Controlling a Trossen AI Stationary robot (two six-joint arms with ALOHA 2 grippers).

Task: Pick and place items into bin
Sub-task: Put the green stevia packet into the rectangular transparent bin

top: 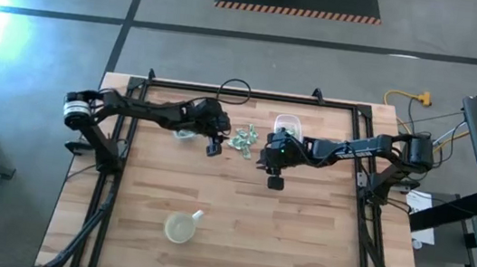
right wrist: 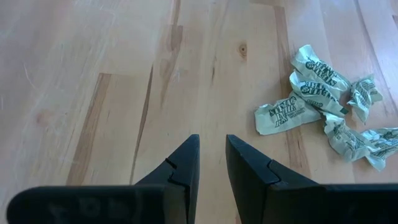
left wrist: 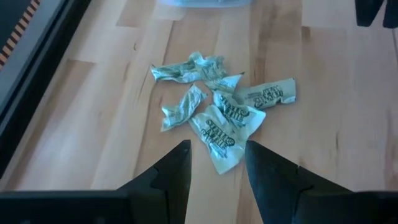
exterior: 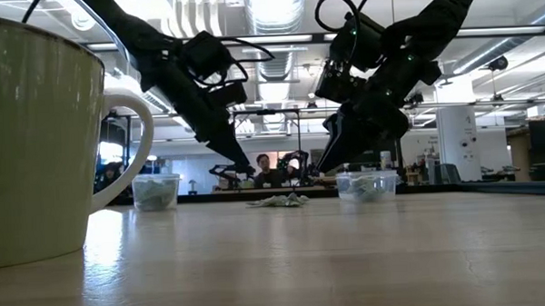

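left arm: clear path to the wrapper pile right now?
Probably yes. The left gripper hangs open just short of the pale green wrappers, with only bare table between them. The right gripper sits off to the other side of the pile, not blocking it.

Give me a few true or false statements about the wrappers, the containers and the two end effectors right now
1. The pale green wrappers lie in a loose pile on the bare wooden table. True.
2. The left end effector grips a wrapper. False: its fingers are apart and empty, just short of the pile.
3. The right end effector hangs over bare wood beside the pile. True.
4. The yellowish cup stands between the two arms. False: it stands alone toward the table's near edge.
5. A clear container sits by the right arm. True.
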